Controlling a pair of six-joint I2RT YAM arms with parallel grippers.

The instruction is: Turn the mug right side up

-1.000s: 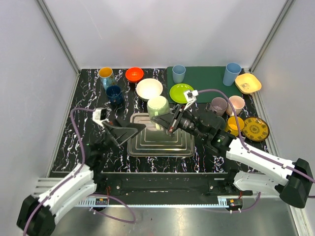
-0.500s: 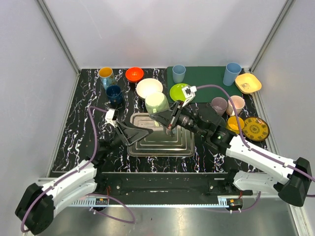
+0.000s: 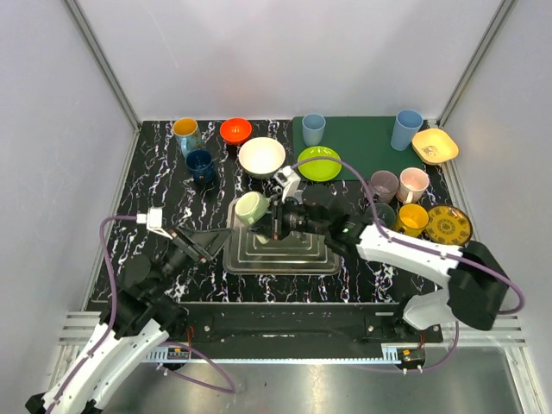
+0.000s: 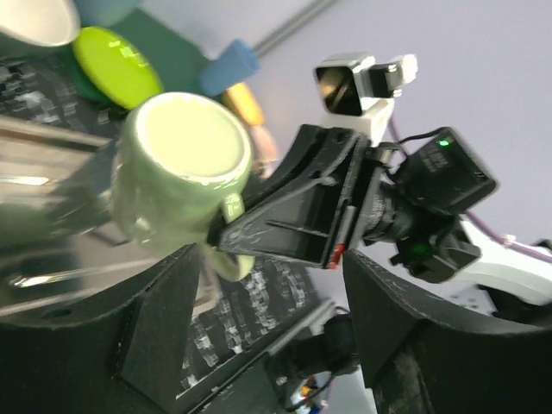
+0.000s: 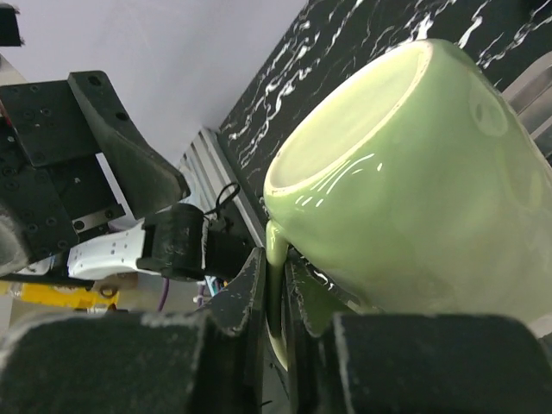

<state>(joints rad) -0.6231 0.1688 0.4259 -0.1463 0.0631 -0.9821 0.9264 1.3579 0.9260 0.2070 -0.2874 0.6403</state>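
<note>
The light green mug (image 3: 251, 208) hangs tilted on its side over the left end of the steel tray (image 3: 280, 252). Its flat pale end (image 4: 185, 142) faces the left arm. My right gripper (image 3: 274, 217) is shut on the mug's handle (image 5: 277, 259), which is pinched between the two black fingers (image 5: 246, 297). The mug body (image 5: 414, 190) fills the right wrist view. My left gripper (image 3: 205, 246) stands open to the left of the tray, apart from the mug, with nothing between its fingers (image 4: 159, 336).
Along the back stand a yellow mug (image 3: 185, 129), dark blue mug (image 3: 200, 164), orange bowl (image 3: 235, 129), white bowl (image 3: 261, 156), green plate (image 3: 318, 163) and two blue cups (image 3: 313, 128) on a green mat (image 3: 362, 138). Several mugs (image 3: 414, 183) and a patterned plate (image 3: 448, 225) crowd the right.
The right gripper has carried the mug left and down to the tray's left end, tipping it onto its side. The left arm has drawn back toward the near left, its jaws narrowing slightly.
</note>
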